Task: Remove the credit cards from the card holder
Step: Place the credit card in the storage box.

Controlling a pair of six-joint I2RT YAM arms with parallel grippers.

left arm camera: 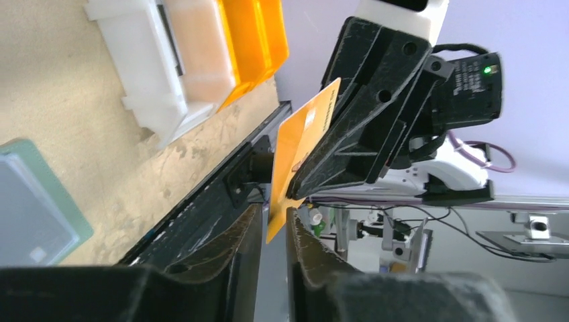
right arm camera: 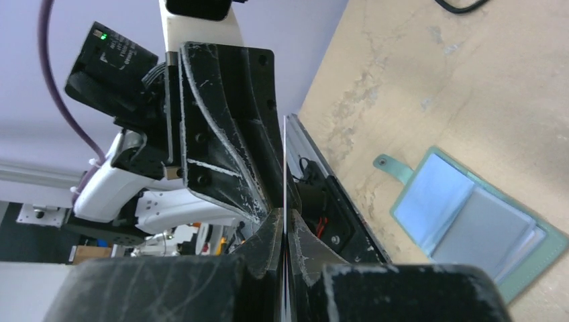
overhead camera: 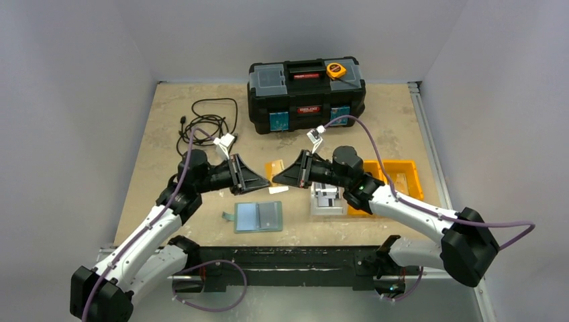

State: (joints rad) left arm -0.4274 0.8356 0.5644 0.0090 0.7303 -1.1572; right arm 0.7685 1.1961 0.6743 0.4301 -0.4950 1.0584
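The tan-orange credit card [left arm camera: 298, 151] hangs in the air between both grippers, above the table's middle [overhead camera: 273, 168]. My right gripper [right arm camera: 284, 221] is shut on it; in the right wrist view the card runs edge-on between its fingers. My left gripper [left arm camera: 274, 211] has the card's lower corner between its tips, with a narrow gap showing on one side. The card holder [overhead camera: 258, 217] lies open and flat near the front edge, teal with pale blue pockets, and shows again in the right wrist view [right arm camera: 470, 215]. I see no black card.
A black toolbox [overhead camera: 306, 94] with an orange tape measure [overhead camera: 336, 70] on top stands at the back. A black cable [overhead camera: 208, 124] lies coiled at back left. An orange bin [overhead camera: 396, 181] and a white bin [overhead camera: 327, 200] sit under the right arm.
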